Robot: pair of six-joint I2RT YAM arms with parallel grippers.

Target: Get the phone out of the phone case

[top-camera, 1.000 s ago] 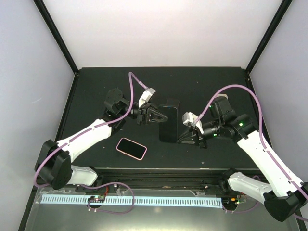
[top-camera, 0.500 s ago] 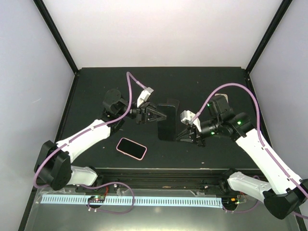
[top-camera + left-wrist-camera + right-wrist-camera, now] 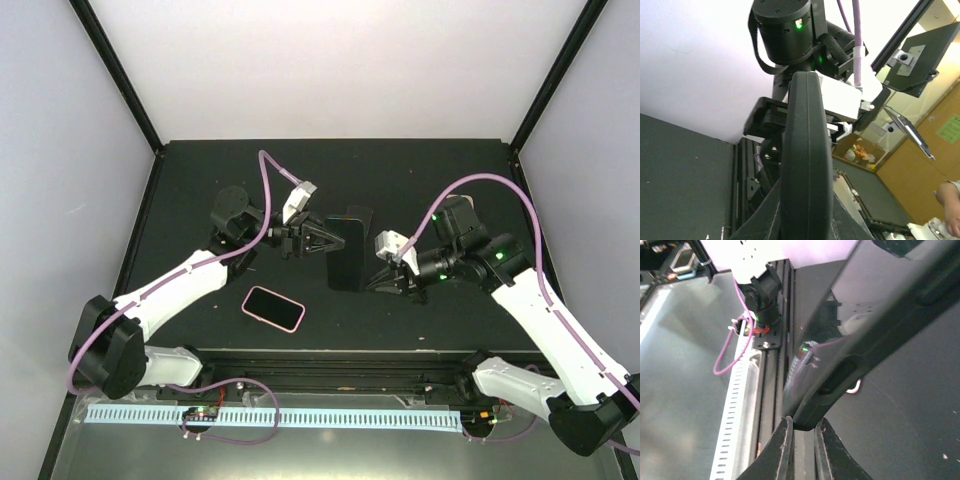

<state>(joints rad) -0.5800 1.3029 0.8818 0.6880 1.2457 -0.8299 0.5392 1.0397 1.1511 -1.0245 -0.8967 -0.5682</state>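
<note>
**A:** What lay toward the left edge of the tabletop (image 3: 190,180)?

**B:** A pink-edged handset (image 3: 273,308) lay flat with its dark face up. It was near the front edge, left of centre, apart from the arms and the case. The left arm's white link passed near it, and a purple cable (image 3: 266,190) looped over that arm's wrist.

**A:** And the phone case (image 3: 347,255)?

**B:** It was about mid-tabletop, a dark slab held between both arms. The left end effector (image 3: 330,243) was clamped on its left long edge. The left wrist view showed that rounded edge running down between the two fingers.

**A:** The other side?

**B:** The right end effector (image 3: 368,283) had pinched the near right corner. In the right wrist view both fingertips were closed on that corner, beside a slot cut in the case wall.

**A:** Did anything block the view?

**B:** From the left wrist, the case edge covered the middle of the picture. The right arm's wrist and its green light showed behind it. From the right wrist, the case ran out of frame at the top right.

**A:** Was a phone inside it?

**B:** I could not tell. One face looked glossy and gave reflections, but the rim hid the join. Whether its lower end touched the tabletop was also unclear.

**A:** And toward the right edge?

**B:** The white right arm reached in from the front right corner.
</note>
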